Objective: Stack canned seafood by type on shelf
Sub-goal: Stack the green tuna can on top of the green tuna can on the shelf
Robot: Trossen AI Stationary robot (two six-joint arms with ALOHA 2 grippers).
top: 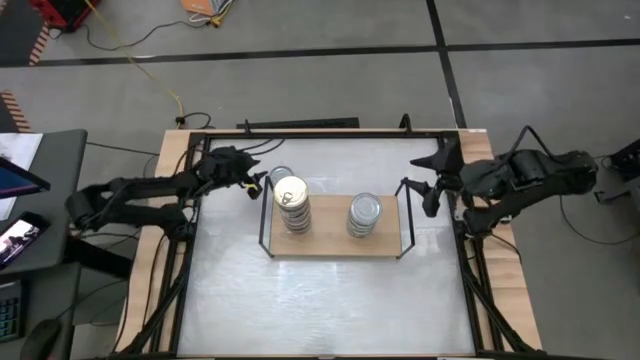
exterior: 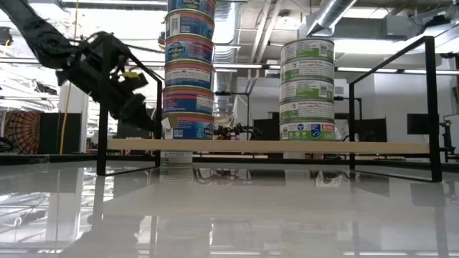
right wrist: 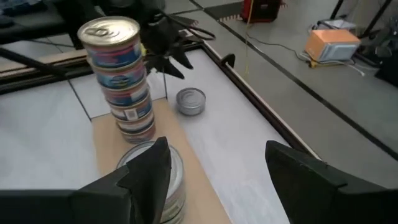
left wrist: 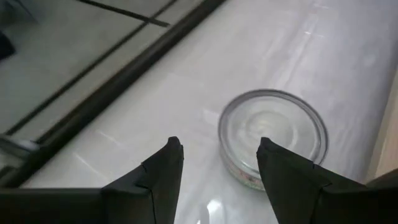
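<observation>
Open left hand (left wrist: 217, 168) above round, seemingly silver-lidded tin (left wrist: 272, 135).

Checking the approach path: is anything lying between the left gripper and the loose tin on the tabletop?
No. In the left wrist view the left gripper, fingers open, faces the loose tin across bare white tabletop.

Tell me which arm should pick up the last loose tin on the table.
Left, probably. The left gripper is open and right by the loose tin, behind the shelf. The right gripper waits past the shelf's far end.
</observation>
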